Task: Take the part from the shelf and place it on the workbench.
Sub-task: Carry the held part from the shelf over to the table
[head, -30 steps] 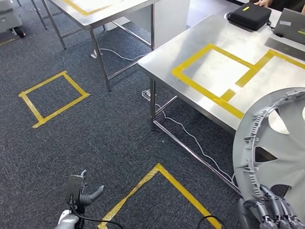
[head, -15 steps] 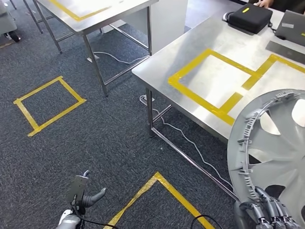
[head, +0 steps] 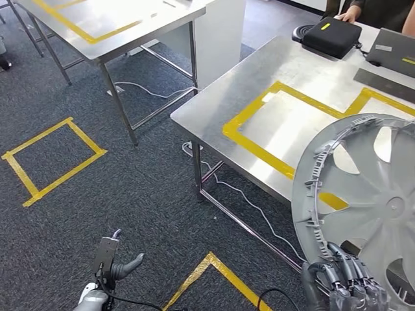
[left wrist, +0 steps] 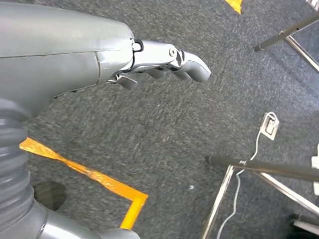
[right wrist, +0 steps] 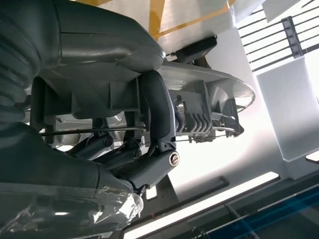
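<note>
At lower right, the right hand [head: 345, 285] grips a grey plastic wheel cover [head: 362, 201] by its rim, likely light, stiff, and awkwardly broad; the left hand [head: 111, 262] hangs empty, fingers slightly curled.

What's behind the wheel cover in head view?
Behind the wheel cover, held by the right hand: the steel workbench and its yellow tape frame. Tabletop shows through the spoke gaps; the bench's near right part is covered.

A grey plastic wheel cover [head: 367, 201] with curved spokes, ribbed inner side up, is held tilted over the steel workbench's [head: 230, 97] edge.
</note>
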Controlling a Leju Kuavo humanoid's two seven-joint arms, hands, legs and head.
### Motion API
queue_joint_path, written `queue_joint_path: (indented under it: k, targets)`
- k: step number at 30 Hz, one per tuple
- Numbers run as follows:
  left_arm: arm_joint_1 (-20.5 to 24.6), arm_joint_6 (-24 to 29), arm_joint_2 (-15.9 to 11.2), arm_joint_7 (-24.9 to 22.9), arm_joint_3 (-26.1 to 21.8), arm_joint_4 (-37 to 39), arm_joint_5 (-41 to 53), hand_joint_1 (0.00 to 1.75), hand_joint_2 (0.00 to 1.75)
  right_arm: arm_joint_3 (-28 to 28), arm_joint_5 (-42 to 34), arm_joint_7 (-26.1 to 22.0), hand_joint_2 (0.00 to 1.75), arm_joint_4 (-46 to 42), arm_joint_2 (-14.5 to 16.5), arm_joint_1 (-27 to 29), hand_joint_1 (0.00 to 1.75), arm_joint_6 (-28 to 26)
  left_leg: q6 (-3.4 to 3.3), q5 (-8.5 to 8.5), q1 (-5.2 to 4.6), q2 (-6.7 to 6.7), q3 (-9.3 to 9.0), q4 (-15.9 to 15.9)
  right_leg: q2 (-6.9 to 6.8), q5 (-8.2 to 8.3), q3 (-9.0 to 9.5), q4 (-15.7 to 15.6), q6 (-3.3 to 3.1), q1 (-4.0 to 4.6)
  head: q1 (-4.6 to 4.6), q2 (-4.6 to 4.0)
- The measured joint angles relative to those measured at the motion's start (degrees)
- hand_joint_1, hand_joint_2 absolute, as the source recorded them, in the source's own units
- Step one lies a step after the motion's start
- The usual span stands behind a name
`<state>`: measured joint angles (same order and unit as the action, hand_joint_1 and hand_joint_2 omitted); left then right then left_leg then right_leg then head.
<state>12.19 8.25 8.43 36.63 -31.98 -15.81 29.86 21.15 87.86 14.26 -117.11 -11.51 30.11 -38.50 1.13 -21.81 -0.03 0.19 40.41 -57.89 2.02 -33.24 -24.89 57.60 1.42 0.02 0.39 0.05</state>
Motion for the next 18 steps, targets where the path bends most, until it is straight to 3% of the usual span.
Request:
queue_joint_path:
  k: [2, 4, 6, 7, 8, 9, 12, 13, 16, 18]
  targets:
    - [0.1, 0.1, 0.1, 0.0, 0.0, 0.0, 0.1, 0.0, 1.75, 0.6, 0.0, 0.8, 1.75, 0.5, -0.4, -0.4, 1.75, 0.0, -0.71, 0.73, 0.16, 0.17, -1.33, 0.1, -0.65, 0.31, -0.35, 2.5, 0.55, -0.01, 0.2, 0.0]
    - [0.1, 0.1, 0.0, 0.1, -0.1, 0.0, 0.1, 0.0, 1.75, 1.1, -0.1, 1.5, 1.75, 0.9, -0.8, -0.8, 1.75, -0.2, -1.2, 0.55, 0.11, 0.37, -2.4, -0.1, -1.35, -0.91, -4.15, 9.1, 0.89, 0.0, 0.36, -0.01]
    - [0.1, -0.1, -0.1, 0.3, -0.1, 0.0, 0.1, 0.0, 1.75, 1.5, -0.1, 1.9, 1.75, 1.1, -1.1, -1.0, 1.75, -0.3, -1.34, -0.58, -0.05, 0.45, -3.37, -0.1, -1.54, -4.99, -8.76, 14.3, 0.79, 0.11, 0.44, -0.01]
    - [0.0, -0.1, -0.1, 0.4, -0.1, 0.0, 0.1, 0.0, 1.75, 1.6, -0.1, 2.0, 1.75, 1.3, -1.2, -1.1, 1.75, -0.3, -1.43, -1.23, -0.15, 0.51, -4.04, -0.1, -1.56, -6.87, -10.15, 14.7, 0.57, 0.23, 0.51, -0.01]
    - [0.0, -0.2, -0.1, 0.5, -0.1, 0.0, 0.2, 0.0, 1.75, 1.7, -0.1, 2.1, 1.75, 1.3, -1.3, -1.1, 1.75, -0.4, -1.51, -1.92, -0.27, 0.64, -4.87, -0.1, -1.6, -7.36, -10.78, 13.6, 0.23, 0.37, 0.52, -0.01]
    - [-0.1, -0.1, -0.1, 0.5, -0.1, 0.0, 0.2, 0.0, 1.75, 1.8, -0.1, 2.2, 1.75, 1.4, -1.4, -1.1, 1.75, -0.4, -1.56, -2.59, -0.39, 0.85, -5.75, -0.1, -1.85, -5.95, -10.8, 11.2, -0.17, 0.59, 0.53, -0.01]
    - [-0.1, 0.0, -0.1, 0.4, -0.2, 0.1, 0.1, 0.0, 1.75, 2.0, -0.2, 2.3, 1.75, 1.4, -1.7, -1.4, 1.75, -0.5, -1.4, -4.35, -0.8, 1.91, -7.84, -0.1, -4.53, 4.22, -9.92, 3.6, -1.28, 1.41, 0.46, -0.01]
    - [-0.1, 0.1, -0.1, 0.4, -0.2, 0.1, 0.1, 0.0, 1.75, 2.0, -0.2, 2.4, 1.75, 1.4, -1.8, -1.5, 1.75, -0.6, -1.23, -4.65, -0.91, 2.32, -8.13, -0.1, -4.93, 6.33, -9.88, 2.6, -1.43, 1.57, 0.43, -0.01]
    - [-0.2, 0.1, -0.2, 0.4, -0.3, 0.1, 0.0, 0.0, 1.75, 2.0, -0.2, 2.7, 1.75, 1.2, -1.9, -1.6, 1.75, -0.7, -0.58, -5.07, -0.96, 2.96, -8.24, -0.5, -3.08, 7.18, -9.79, 2.1, -1.78, 1.36, 0.39, -0.01]
    - [0.0, 0.2, -0.1, 0.4, -0.3, 0.1, 0.0, 0.0, 1.75, 1.9, -0.3, 2.7, 1.75, 1.1, -2.0, -1.5, 1.75, -0.7, 0.05, -6.67, -0.79, 1.96, -6.73, -3.4, -1.78, 7.32, -9.24, 1.7, -2.06, 0.99, 0.21, -0.01]
